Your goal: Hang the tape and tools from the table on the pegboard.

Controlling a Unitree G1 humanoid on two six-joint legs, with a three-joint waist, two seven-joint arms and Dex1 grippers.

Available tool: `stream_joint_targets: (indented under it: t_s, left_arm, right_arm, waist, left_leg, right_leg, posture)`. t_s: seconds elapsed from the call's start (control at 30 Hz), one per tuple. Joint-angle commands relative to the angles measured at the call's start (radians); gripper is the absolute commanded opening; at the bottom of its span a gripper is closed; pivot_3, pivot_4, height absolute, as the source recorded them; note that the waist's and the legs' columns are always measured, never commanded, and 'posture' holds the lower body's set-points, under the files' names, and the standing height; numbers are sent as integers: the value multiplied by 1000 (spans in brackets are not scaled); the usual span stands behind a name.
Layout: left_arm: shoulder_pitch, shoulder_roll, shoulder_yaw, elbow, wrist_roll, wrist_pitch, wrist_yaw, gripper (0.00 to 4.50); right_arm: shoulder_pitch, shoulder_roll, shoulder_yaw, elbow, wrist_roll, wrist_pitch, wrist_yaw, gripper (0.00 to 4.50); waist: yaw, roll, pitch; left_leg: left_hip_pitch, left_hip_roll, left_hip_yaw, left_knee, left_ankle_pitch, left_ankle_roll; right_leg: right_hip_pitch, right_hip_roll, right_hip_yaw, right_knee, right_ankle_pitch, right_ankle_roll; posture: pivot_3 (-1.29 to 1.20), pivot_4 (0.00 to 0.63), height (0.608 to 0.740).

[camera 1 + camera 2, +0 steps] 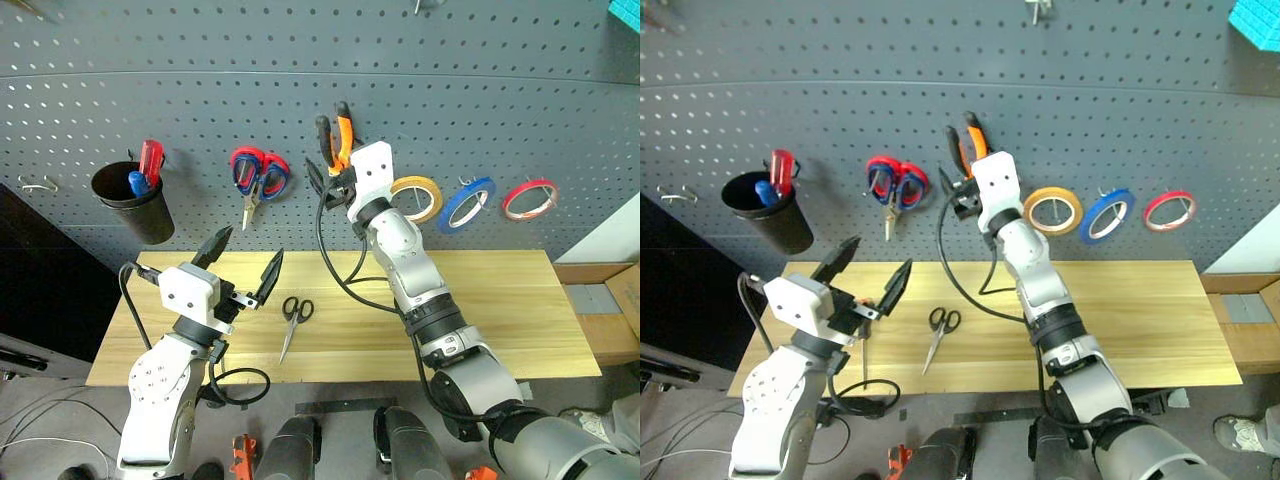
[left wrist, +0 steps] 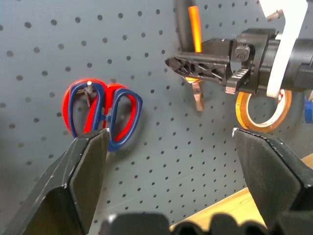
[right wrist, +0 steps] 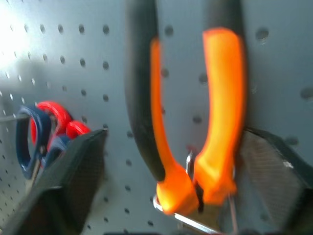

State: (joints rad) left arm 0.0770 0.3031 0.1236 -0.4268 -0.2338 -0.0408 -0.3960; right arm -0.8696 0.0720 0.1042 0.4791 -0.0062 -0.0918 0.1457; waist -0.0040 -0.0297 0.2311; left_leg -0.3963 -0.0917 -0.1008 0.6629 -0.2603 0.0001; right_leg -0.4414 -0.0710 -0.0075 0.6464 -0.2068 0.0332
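Both tools (left [image 1: 245, 262], right [image 1: 322, 178]) spread; one black scissors [image 1: 292, 319] on table [image 1: 500, 310], three tapes hung.

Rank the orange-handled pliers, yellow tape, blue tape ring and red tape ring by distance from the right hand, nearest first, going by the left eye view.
From the right hand:
1. Pliers, hanging on the pegboard right at its fingers.
2. Yellow tape, just to its right.
3. Blue tape ring, further right.
4. Red tape ring, farthest right.
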Motion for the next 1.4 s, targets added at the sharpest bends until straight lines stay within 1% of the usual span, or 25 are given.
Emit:
stream_joint_targets:
  t_s: [0.03,0.17,0.23,0.37,0.47,0.53,0.6,0.63,0.67,0.7,0.77,0.9,1.0,1.07,1.17,1.27,1.37,1.4]
  left_arm:
    - [17,24,10,-10,-3,73,9,4337]
    - [29,42,-8,24,-2,143,0,4337]
    - [47,55,-18,54,-10,209,-13,4337]
    - [45,54,5,83,-98,403,-12,4337]
    - [40,67,-32,88,-93,498,-14,4337]
    - [32,74,-73,103,-56,563,8,4337]
    - [7,76,-129,155,29,618,69,4337]
    - [-3,81,-159,181,68,615,81,4337]
    - [-15,85,-186,207,101,614,93,4337]
    - [-24,82,-202,227,117,613,96,4337]
    - [-37,69,-215,251,128,622,101,4337]
    - [-114,-4,-236,334,152,622,150,4337]
    - [-167,-54,-241,395,194,644,221,4337]
    - [-186,-76,-250,417,209,669,238,4337]
    - [-193,-107,-235,439,205,714,258,4337]
    - [-185,-123,-248,450,211,771,264,4337]
    - [-186,-141,-230,466,231,859,316,4337]
    - [-188,-146,-224,470,235,885,329,4337]
  right_arm:
    - [38,-30,-22,-157,9,46,1,4463]
    - [130,-89,-7,-347,12,173,52,4463]
    - [197,-153,-8,-480,50,292,125,4463]
    - [298,-297,-29,-710,211,508,312,4463]
    - [366,-412,-44,-839,354,670,443,4463]
    - [433,-505,11,-918,423,757,554,4463]
    - [511,-588,129,-969,401,765,631,4463]
    - [534,-596,175,-970,366,739,627,4463]
    - [546,-576,215,-943,302,691,581,4463]
    - [551,-550,237,-917,262,674,534,4463]
    - [558,-512,253,-898,234,674,490,4463]
    - [579,-502,262,-936,241,679,504,4463]
    - [605,-521,269,-961,244,681,525,4463]
    - [619,-538,272,-970,241,681,538,4463]
    - [628,-550,278,-971,229,680,543,4463]
    - [630,-550,280,-973,224,685,541,4463]
    - [631,-550,276,-974,222,689,536,4463]
    - [632,-551,275,-974,222,689,535,4463]
  waist:
    - [3,0,0]
    - [3,0,0]
    - [-1,0,0]
    - [-8,1,0]
    - [-22,1,0]
    - [-24,1,0]
    - [-25,1,0]
    - [-26,1,0]
    - [-30,1,1]
    - [-34,1,1]
    - [-39,1,1]
    - [-26,1,1]
    - [-23,1,1]
    - [-26,1,1]
    - [-33,1,1]
    - [-39,1,1]
    - [-40,1,1]
    - [-39,1,1]
  left_leg:
    - [0,0,0,0,0,0]
    - [-1,-1,-1,0,0,0]
    - [-1,-1,0,0,0,0]
    - [-1,1,-1,0,-2,4]
    - [-1,1,-1,0,-3,4]
    - [0,1,-1,0,-3,5]
    - [0,1,-1,0,-3,6]
    - [1,1,-1,0,-4,6]
    - [2,1,0,0,-4,6]
    - [2,2,1,0,-4,6]
    - [3,2,2,0,-4,6]
    - [2,2,1,2,-3,6]
    - [2,1,0,2,-3,6]
    - [2,1,0,2,-4,6]
    - [1,1,0,2,-4,6]
    - [2,1,0,1,-4,6]
    - [2,1,0,1,-4,6]
    - [3,1,0,1,-4,6]
  right_leg:
    - [0,0,0,0,0,0]
    - [0,0,-1,-1,0,0]
    - [0,0,0,-1,0,0]
    - [0,0,0,-1,0,0]
    - [0,0,-1,-1,-1,0]
    - [2,-1,-1,-2,-1,0]
    - [3,-1,-2,-3,-1,0]
    - [4,-1,-2,-3,-1,1]
    - [4,-1,-2,-3,-1,1]
    - [4,-2,-1,-2,-1,1]
    - [4,-2,0,-2,-1,1]
    - [5,-2,-1,-3,-1,1]
    - [5,-3,-2,-3,-1,2]
    - [5,-3,-2,-3,-1,2]
    - [4,-3,-2,-3,-1,2]
    - [4,-3,-2,-2,-1,2]
    - [5,-3,-2,-3,-1,2]
    - [6,-3,-2,-3,-3,5]
  posture:
    - [32,194,740]
    - [11,205,740]
    - [-9,216,740]
    - [-34,220,740]
    - [-52,224,740]
    - [-62,229,740]
    - [-66,237,740]
    - [-68,240,740]
    - [-83,245,740]
    - [-87,244,740]
    - [-94,244,740]
    - [-109,249,740]
    - [-126,245,740]
    - [-131,252,740]
    - [-138,254,740]
    - [-149,258,740]
    - [-151,258,740]
    - [-151,258,740]
